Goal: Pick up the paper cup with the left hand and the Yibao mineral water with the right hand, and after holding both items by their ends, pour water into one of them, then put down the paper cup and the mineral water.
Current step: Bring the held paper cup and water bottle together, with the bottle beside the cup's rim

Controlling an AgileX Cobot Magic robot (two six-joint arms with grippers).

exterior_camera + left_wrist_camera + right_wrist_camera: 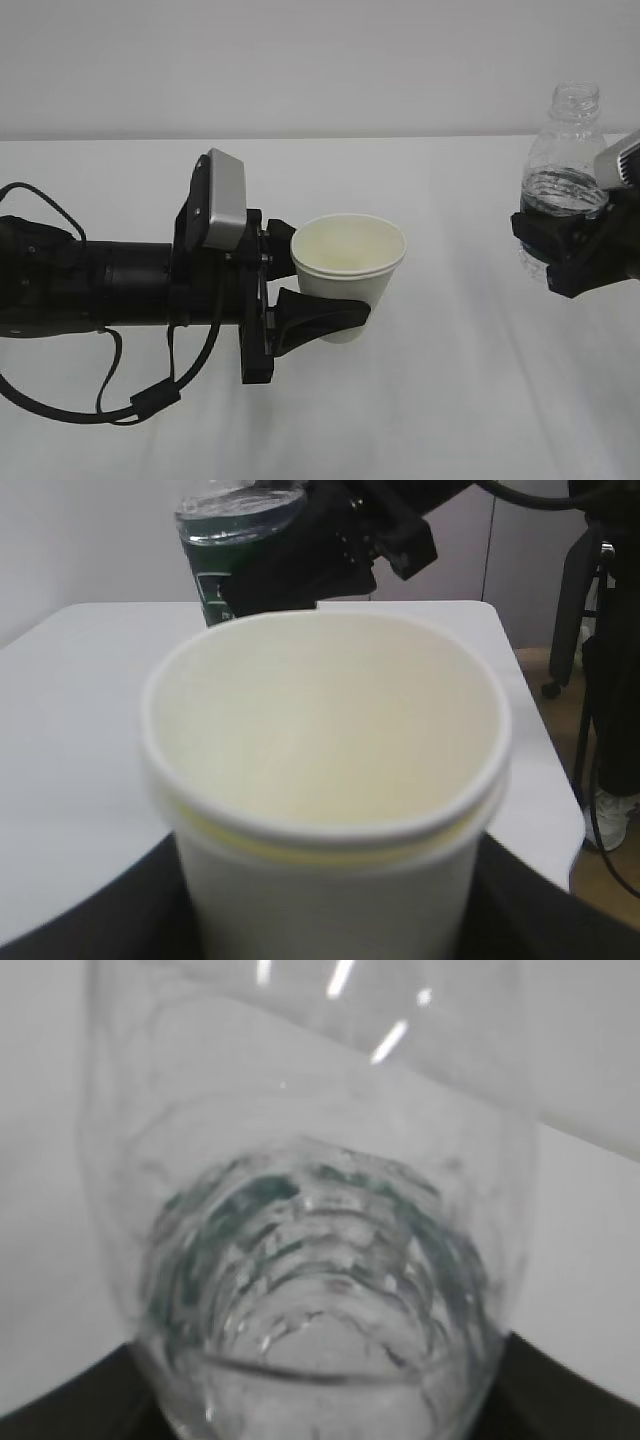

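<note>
Seen from the front, the left hand (325,315) reaches in from the left, its jaws partway open and clamped round the lower body of the paper cup (348,270), held upright above the white table (450,400); at the right edge the right hand (560,250) grips the Yibao mineral water (565,150) about its middle, upright and well apart from the cup, its capless neck on top. From the left wrist, the cup (325,780) fills the view, its cream inside empty, the green-labelled bottle (225,575) beyond it in the other gripper. From the right wrist, the clear ribbed bottle (310,1260) sits between dark jaws, water showing inside
</note>
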